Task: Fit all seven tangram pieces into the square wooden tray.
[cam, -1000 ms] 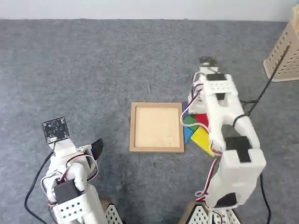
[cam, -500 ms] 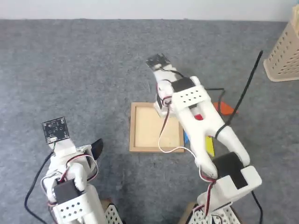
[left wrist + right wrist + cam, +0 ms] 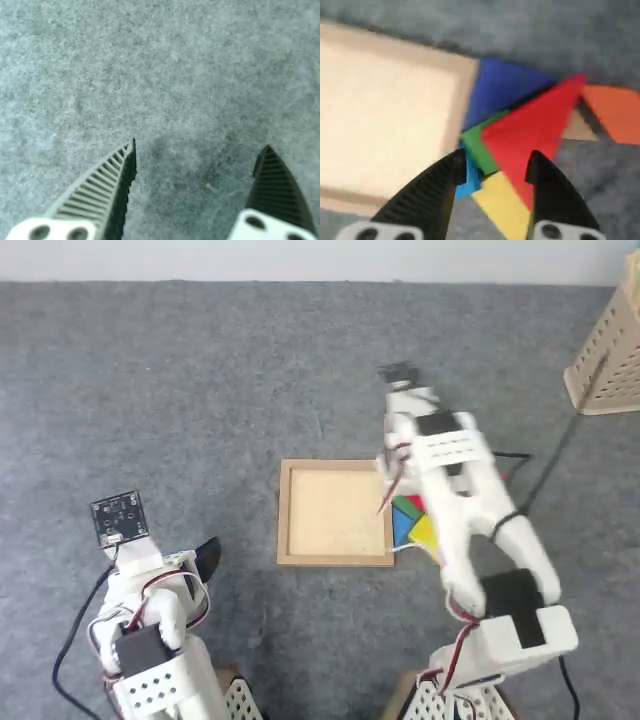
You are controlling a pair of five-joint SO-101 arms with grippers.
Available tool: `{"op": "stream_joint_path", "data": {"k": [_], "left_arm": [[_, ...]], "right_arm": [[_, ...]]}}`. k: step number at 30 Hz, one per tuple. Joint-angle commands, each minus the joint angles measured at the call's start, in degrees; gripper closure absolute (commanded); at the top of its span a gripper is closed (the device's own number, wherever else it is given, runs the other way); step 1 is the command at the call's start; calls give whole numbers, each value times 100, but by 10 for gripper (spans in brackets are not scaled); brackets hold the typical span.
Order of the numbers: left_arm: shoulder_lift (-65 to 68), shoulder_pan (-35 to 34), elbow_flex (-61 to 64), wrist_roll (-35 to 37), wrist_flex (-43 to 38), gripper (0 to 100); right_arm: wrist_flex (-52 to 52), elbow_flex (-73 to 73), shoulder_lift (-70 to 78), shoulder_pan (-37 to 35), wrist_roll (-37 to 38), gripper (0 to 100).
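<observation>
My right gripper hangs part open and empty over the red triangle. It looks thin, stiff, light, probably slick; I'd pinch opposite edges.

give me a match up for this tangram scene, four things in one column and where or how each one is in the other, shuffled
1 square wooden tray
2 red triangular piece
3 orange piece
4 left gripper

a open above bare grey carpet
b touching the green piece
c no pieces inside
d at the cluster's edge farthest from the tray

Pairs: 1-c, 2-b, 3-d, 4-a
</observation>
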Motion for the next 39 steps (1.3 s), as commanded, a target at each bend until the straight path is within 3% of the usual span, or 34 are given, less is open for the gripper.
{"op": "stream_joint_path", "data": {"k": [1,5,8,15,28,36,39], "left_arm": [[-70,9,-75,-9,-9,646],[-70,9,-75,-9,-9,646],[-70,9,-75,-9,-9,646],[-70,9,-75,-9,-9,646],[-70,9,-75,-9,-9,646],[-70,9,-75,-9,-9,646],[-70,9,-75,-9,-9,646]], "right_arm": [[-233,-62,-251,1015,-202,791],[-497,-79,-154,1578,-237,824],[-567,-70,127,1587,-193,832],[-541,-255,963,1077,-9,832],[-585,-334,620,92,62,829],[-541,-870,620,-163,70,829],[-541,-888,637,-453,352,831]]}}
